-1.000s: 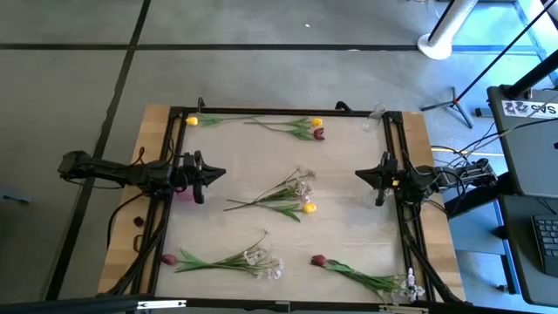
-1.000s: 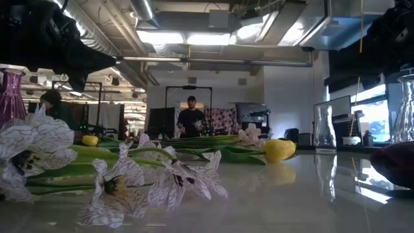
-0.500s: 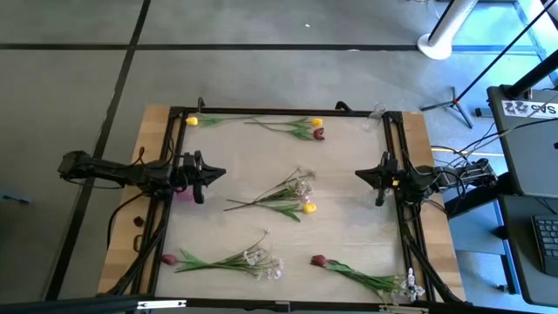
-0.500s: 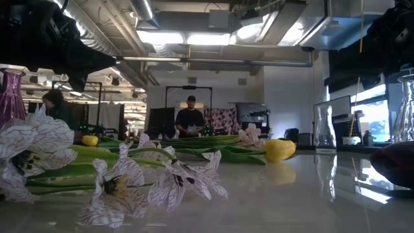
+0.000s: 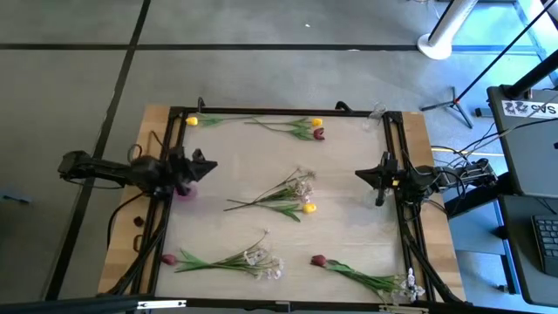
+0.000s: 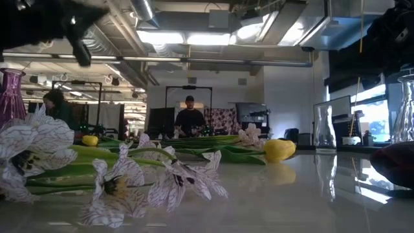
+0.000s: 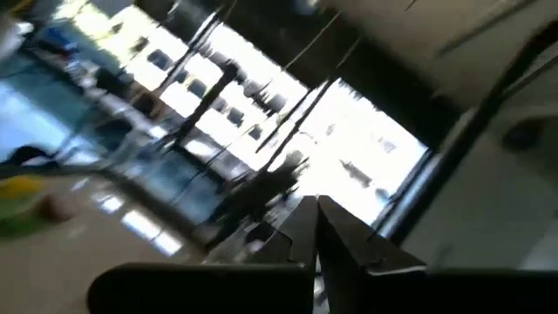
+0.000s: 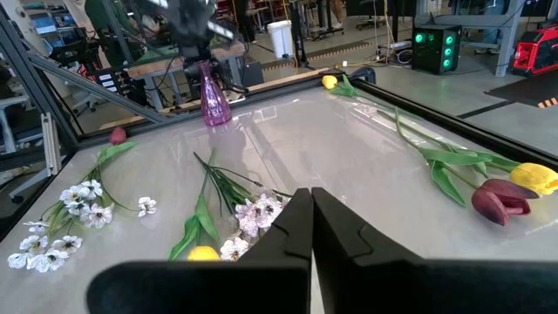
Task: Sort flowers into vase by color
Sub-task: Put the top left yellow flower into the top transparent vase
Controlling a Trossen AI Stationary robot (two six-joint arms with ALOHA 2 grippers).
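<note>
Nothing sorted: flowers (image 5: 288,194) lie across the bench (image 5: 349,227); purple vase (image 8: 214,98) empty; both pincers pressed together, holding nothing.

An open lab: exposed ceiling ducts (image 6: 139,16), equipment racks (image 8: 440,44), monitors (image 6: 162,122).

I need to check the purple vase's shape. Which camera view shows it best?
The right wrist view: the purple vase stands upright, whole, at the table's far edge beneath the left gripper. The high view gives only a pink spot beside that arm. The low view cuts it at the picture's edge. The left wrist view misses it.
</note>
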